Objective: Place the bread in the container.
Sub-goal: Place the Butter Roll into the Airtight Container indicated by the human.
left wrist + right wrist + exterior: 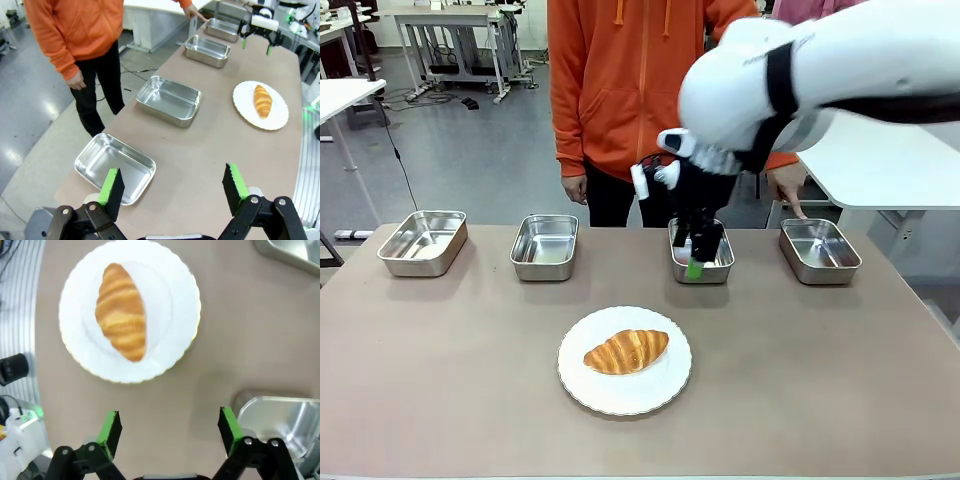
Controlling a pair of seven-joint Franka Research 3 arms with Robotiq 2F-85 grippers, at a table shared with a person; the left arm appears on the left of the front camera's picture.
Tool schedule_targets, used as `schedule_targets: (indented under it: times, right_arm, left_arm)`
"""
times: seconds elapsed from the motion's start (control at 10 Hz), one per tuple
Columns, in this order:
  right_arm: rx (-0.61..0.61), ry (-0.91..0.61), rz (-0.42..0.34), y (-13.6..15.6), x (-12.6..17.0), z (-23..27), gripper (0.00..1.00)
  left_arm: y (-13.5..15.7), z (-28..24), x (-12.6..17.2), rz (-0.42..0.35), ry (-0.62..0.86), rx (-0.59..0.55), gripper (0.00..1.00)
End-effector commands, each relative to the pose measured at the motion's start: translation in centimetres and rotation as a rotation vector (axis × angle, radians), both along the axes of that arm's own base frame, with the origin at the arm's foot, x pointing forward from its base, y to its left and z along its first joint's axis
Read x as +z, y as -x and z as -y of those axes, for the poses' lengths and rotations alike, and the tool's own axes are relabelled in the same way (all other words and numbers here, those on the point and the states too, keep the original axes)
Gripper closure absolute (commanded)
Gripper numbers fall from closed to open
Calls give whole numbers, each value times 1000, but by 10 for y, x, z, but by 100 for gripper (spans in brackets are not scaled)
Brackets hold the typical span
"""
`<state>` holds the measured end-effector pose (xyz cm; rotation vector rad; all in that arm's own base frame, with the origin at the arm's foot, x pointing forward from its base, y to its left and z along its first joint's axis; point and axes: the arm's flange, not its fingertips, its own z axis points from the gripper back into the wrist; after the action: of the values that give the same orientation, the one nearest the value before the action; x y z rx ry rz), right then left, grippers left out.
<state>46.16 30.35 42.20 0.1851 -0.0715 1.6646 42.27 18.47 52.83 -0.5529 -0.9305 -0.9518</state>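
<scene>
The right hand (696, 264) hangs released, pads spread wide, above the near rim of the third steel tray (725, 266) from the robot's left, and bare surface (800, 360) lies open between the row of four trays and the white scalloped plate (620, 398). The left hand (175, 186), likewise released, hovers over the surface's left end just by the first tray (90, 165). The bread (626, 351) lies untouched at the plate's middle, well apart from every tray: a golden-brown crescent, ridged and glossy.
</scene>
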Motion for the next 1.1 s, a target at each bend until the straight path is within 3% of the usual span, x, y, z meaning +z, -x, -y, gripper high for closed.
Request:
schedule_targets:
  times: [0.0,0.2,0.3,0.4,0.5,0.9,1.0]
  right_arm:
    - [-16,97,86,15,-16,-25,0]
    - [20,117,139,32,-29,-39,0]
    - [42,121,119,36,-31,-43,0]
    - [-61,86,36,19,-15,-23,0]
    - [60,104,90,33,-28,-46,0]
    - [43,105,79,32,-28,-44,0]
    - [45,93,126,42,-31,-58,0]
  left_arm:
    - [2,-1,2,15,8,-13,0]
    - [2,-1,2,15,8,-13,0]
    - [2,-1,2,15,8,-13,0]
    - [2,-1,2,15,8,-13,0]
    - [2,-1,2,15,8,-13,0]
    - [2,-1,2,15,8,-13,0]
    - [2,-1,2,15,8,-13,0]
